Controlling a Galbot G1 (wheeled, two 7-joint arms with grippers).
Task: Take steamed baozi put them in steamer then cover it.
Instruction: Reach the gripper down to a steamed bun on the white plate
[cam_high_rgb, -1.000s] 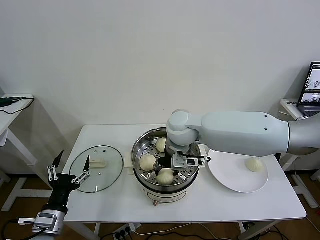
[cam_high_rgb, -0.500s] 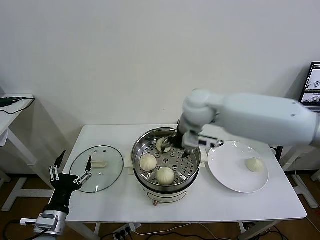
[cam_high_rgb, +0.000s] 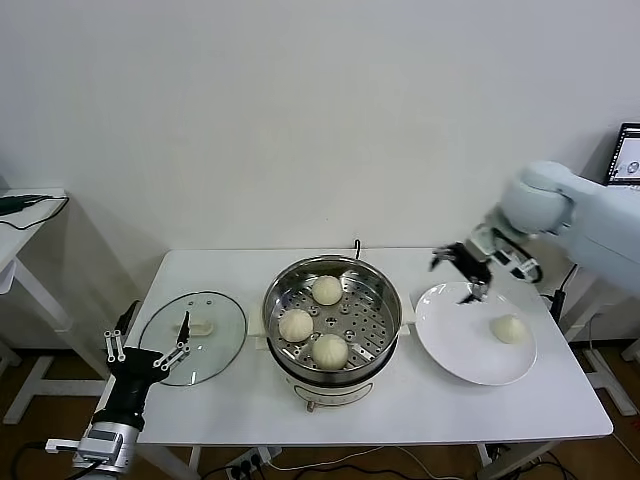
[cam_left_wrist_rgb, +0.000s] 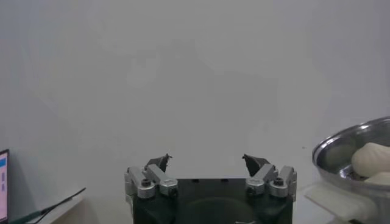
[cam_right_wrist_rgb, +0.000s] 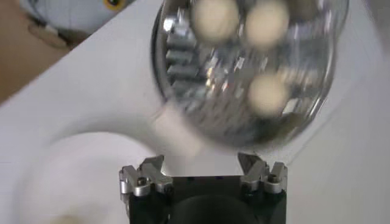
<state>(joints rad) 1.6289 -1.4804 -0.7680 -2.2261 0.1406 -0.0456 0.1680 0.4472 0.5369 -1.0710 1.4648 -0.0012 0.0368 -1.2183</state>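
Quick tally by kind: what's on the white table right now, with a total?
Steamed baozi: 4. In the steamer; on the plate
Steamer: 1
Cover: 1
White plate: 1
Total: 7

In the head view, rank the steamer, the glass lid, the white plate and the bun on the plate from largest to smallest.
1. steamer
2. white plate
3. glass lid, close to the plate in apparent size, so their order is unsure
4. bun on the plate, clearly smallest
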